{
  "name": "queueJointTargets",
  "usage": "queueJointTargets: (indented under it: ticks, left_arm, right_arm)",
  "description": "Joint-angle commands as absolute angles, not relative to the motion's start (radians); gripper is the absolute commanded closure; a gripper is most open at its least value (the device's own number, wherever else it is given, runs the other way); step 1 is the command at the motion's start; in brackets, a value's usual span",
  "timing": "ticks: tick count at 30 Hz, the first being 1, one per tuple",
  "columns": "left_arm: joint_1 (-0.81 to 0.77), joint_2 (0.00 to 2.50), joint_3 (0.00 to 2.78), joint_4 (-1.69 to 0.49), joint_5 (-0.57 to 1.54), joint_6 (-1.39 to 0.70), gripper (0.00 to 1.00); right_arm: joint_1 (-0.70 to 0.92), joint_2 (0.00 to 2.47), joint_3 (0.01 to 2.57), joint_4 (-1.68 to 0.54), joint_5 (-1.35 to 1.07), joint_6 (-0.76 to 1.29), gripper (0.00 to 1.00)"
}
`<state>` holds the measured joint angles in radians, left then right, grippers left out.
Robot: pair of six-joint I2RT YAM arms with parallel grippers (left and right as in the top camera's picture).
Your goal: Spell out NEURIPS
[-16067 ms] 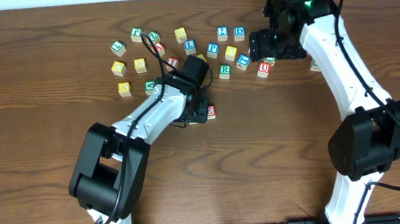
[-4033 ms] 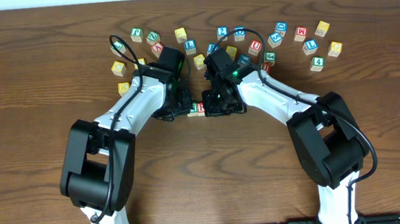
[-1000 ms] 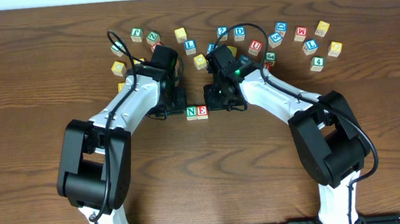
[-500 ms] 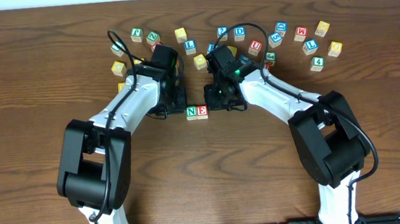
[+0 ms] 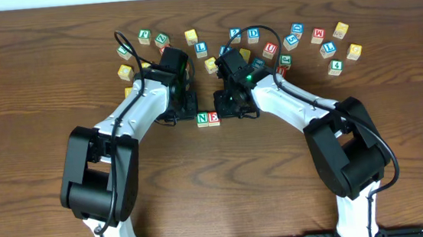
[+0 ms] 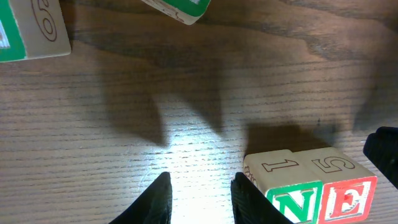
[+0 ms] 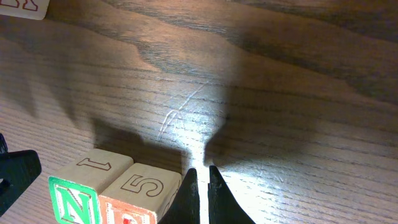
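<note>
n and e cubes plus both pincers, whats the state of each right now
N cube, placed, green N facing me, touching the E cube.
E cube, placed, red E facing me, held by neither pincer.
left pincer, open, empty, beside the N cube.
right pincer, shut, empty, beside the E cube.
loose cubes, scattered at the far side, not in the row.

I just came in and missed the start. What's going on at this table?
Two robot arms are spelling a word with letter cubes. A green N cube and a red E cube stand side by side, touching, on the table. The left gripper is open beside the N. The right gripper is shut beside the E. Neither holds anything. The other cubes lie scattered beyond.
</note>
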<state>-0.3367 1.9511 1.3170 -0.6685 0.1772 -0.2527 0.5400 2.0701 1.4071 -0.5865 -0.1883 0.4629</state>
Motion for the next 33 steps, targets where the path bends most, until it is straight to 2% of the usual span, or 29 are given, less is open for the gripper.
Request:
queueJointTargets:
  ticks: [1, 33]
  left_arm:
    - [-0.335, 1.964, 1.308, -0.667, 0.165, -0.232, 0.68]
    - [-0.335, 1.964, 1.308, -0.664, 0.165, -0.229, 0.68]
  right_arm:
    - [0.545, 2.054, 1.419, -0.587, -0.183, 0.456, 0.98]
    - [0.558, 2.054, 1.419, -0.570, -0.182, 0.455, 0.98]
